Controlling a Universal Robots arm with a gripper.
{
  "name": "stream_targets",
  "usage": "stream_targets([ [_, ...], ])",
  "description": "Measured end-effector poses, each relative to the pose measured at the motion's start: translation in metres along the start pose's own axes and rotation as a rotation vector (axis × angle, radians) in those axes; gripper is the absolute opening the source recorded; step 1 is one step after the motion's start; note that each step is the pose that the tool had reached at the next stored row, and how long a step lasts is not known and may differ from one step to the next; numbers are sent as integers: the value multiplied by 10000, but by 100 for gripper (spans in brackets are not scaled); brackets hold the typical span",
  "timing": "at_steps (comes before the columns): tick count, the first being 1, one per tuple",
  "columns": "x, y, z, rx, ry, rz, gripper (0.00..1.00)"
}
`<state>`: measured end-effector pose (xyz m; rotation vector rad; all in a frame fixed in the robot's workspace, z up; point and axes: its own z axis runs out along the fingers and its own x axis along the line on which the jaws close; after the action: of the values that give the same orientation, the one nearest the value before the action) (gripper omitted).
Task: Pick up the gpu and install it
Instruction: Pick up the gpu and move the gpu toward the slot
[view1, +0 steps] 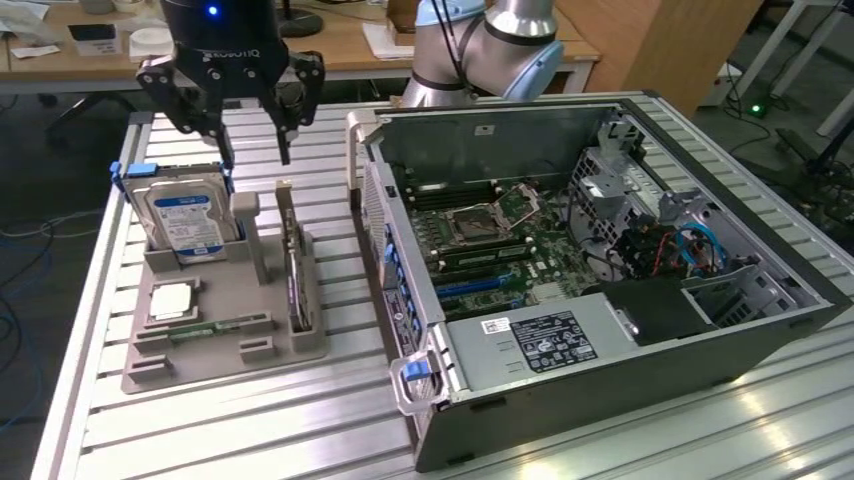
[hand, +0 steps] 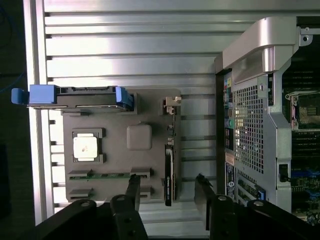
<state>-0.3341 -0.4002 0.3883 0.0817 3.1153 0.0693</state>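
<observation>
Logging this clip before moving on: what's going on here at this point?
The robot arm's black gripper hangs open above a grey plastic parts holder. The gpu, a thin dark card with a pale end bracket, stands on edge in that holder, under the gripper, not gripped. The open dark computer case sits on the exterior view's right.

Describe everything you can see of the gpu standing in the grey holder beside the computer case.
The gpu is a thin, flat, dark card standing upright on its long edge in a slot of the grey holder, on the side nearest the open computer case. A pale metal bracket caps the end farther off in the exterior view. From above it reads as a narrow dark strip. The holder alone touches it; the gripper hangs above, open, clear of it.
</observation>
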Motion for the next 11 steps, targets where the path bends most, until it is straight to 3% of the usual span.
stream_targets([
  [3, 0, -1, 15, 19, 6, -75, 65],
  [5, 0, -2, 35, 53, 27, -307, 65],
  [8, 0, -4, 84, 50, 56, -695, 65],
  [11, -2, -7, 140, 48, 56, -709, 65],
])
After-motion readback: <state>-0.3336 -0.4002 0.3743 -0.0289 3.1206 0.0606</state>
